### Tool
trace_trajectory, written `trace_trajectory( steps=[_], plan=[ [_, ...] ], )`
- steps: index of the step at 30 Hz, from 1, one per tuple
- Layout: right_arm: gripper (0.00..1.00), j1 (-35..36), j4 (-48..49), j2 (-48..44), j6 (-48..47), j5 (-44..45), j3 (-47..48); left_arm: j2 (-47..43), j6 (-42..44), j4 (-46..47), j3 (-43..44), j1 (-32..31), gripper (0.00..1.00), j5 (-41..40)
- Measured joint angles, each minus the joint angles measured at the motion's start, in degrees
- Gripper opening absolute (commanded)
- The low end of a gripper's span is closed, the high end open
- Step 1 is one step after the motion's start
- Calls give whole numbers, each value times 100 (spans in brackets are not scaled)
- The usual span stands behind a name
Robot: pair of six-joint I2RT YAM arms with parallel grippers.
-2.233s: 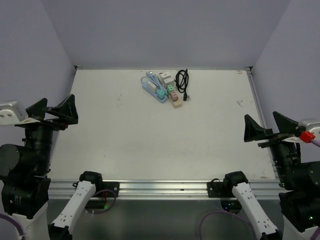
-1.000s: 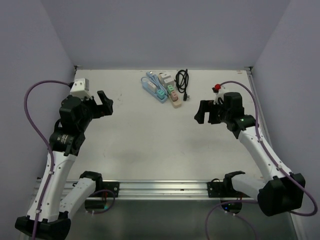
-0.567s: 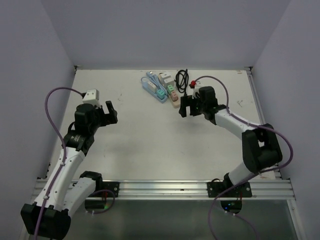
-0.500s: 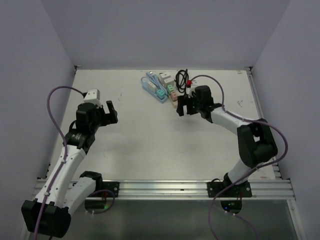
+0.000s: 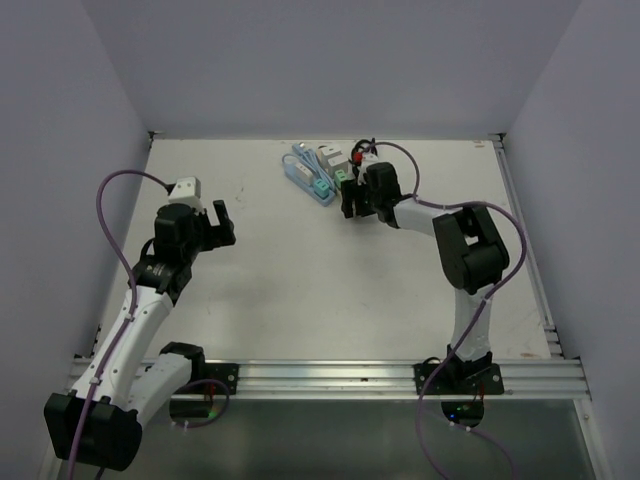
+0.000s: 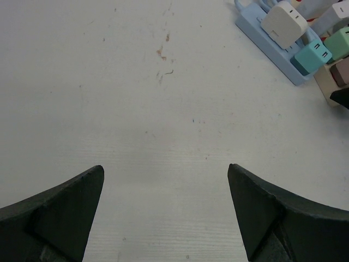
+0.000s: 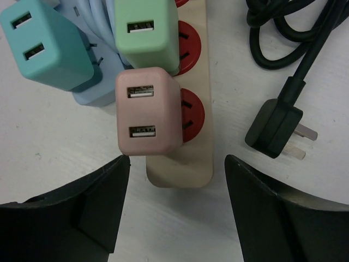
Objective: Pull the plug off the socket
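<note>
While the right gripper (image 7: 175, 164) hung above the near end of the beige socket strip (image 7: 188, 158), its jaws stood apart with nothing between them; one dark finger (image 7: 82, 213) sat left of the strip's end and the other to its right, and neither touched the strip nor any plug. The pink plug (image 7: 148, 112) was seated in the red socket (image 7: 192, 114) nearest that end, its two USB ports facing the wrist camera; the fingertips lay just short of it, so it was ungrasped. A green plug (image 7: 146, 34) filled the next red socket along the same strip; a teal plug (image 7: 46, 43) sat in a light blue strip (image 7: 95, 97) lying just beside the beige one on its left. To the right of the beige strip a black cable (image 7: 289, 33) lay coiled on the table, its black plug (image 7: 275, 128) loose with its pins bare, near the strip but apart from it.

Seen from above, the cluster of strips (image 5: 320, 175) lay at the far middle of the table (image 5: 300, 290), with the right arm reaching to it; the left gripper (image 5: 212, 222) hovered well apart to the left, jaws spread wide and empty over bare tabletop; its wrist camera caught a white plug (image 6: 283, 23) in the blue strip at the upper right.
</note>
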Motion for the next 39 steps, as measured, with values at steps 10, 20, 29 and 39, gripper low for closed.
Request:
trace_trajectory(
  steps=[10, 20, 29, 39],
  plan=[
    [51, 96, 22, 407, 11, 229, 273, 2, 0, 48, 0, 2, 100, -2],
    [0, 92, 195, 352, 31, 313, 125, 0, 0, 61, 0, 2, 100, -7],
    [0, 26, 249, -498, 188, 271, -820, -33, -2, 59, 0, 2, 100, -46],
    [0, -24, 195, -2312, 710, 92, -2601, -144, -59, 66, -46, 15, 100, -109]
  ],
)
